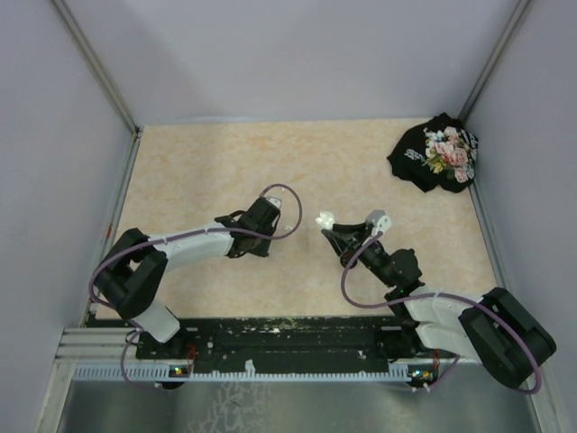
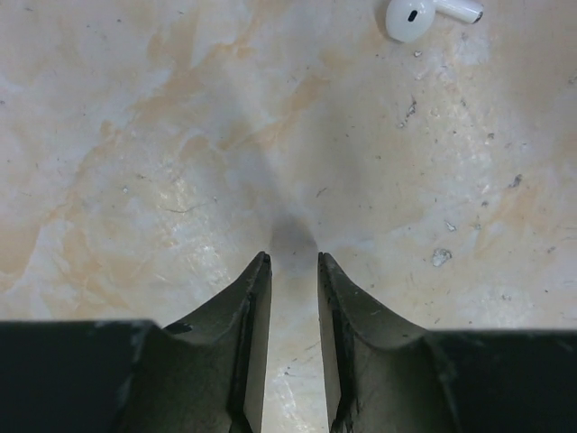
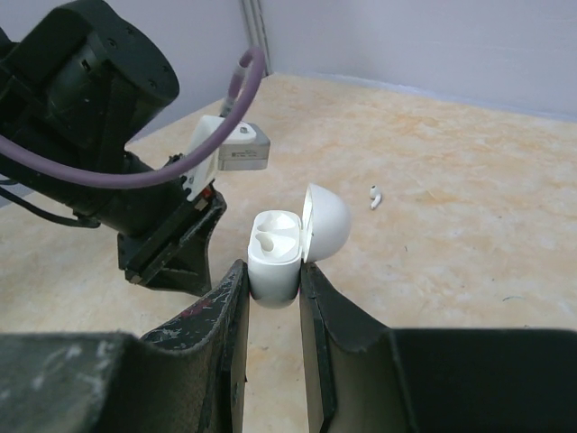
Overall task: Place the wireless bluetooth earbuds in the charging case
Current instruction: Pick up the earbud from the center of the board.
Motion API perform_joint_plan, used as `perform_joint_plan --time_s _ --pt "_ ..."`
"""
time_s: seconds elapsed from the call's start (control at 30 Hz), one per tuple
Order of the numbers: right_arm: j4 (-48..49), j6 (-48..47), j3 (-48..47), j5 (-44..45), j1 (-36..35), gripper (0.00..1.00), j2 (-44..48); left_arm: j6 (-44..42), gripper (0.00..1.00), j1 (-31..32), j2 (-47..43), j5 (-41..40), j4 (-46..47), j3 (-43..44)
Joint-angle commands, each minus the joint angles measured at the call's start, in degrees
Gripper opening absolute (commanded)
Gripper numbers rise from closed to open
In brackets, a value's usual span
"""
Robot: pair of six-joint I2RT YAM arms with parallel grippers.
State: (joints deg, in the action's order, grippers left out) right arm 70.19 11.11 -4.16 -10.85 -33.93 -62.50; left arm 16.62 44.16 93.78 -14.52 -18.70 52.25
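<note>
My right gripper (image 3: 274,275) is shut on a white charging case (image 3: 273,257) and holds it upright with its lid (image 3: 326,223) open to the right. The case also shows in the top view (image 1: 325,219), at the tips of the right gripper (image 1: 334,230). One well seems to hold a white earbud; I cannot tell for sure. A loose white earbud (image 3: 374,196) lies on the table beyond the case. In the left wrist view, it (image 2: 424,13) lies far ahead and to the right. My left gripper (image 2: 294,260) is narrowly open and empty, low over the bare table.
The left gripper (image 1: 269,213) sits just left of the held case, and its dark fingers (image 3: 171,257) hang well below the case. A black floral cloth (image 1: 437,153) lies at the back right corner. Grey walls (image 1: 288,54) enclose the table.
</note>
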Motion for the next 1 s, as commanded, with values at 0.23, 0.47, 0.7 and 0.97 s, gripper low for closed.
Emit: perform_joint_plan --time_s 0.23,0.47,0.7,0.97 --pt "3.26 0.31 -1.82 -1.01 0.36 0.00 -0.34 0.71 0.53 0.22 3.59 3.88 4.39 9.51" --pt "3.28 0.22 -1.66 -0.79 0.36 0.00 0.08 -1.92 0.69 0.22 13.63 -0.39 2.59 19.79" --pt "3.13 0.22 -1.72 -0.99 0.36 0.00 0.23 -3.17 0.71 0.22 18.53 -3.35 -0.87 23.73" --pt "3.16 0.22 -1.73 -1.18 0.35 0.00 0.18 -1.54 0.71 0.74 17.42 -3.34 -3.43 20.42"
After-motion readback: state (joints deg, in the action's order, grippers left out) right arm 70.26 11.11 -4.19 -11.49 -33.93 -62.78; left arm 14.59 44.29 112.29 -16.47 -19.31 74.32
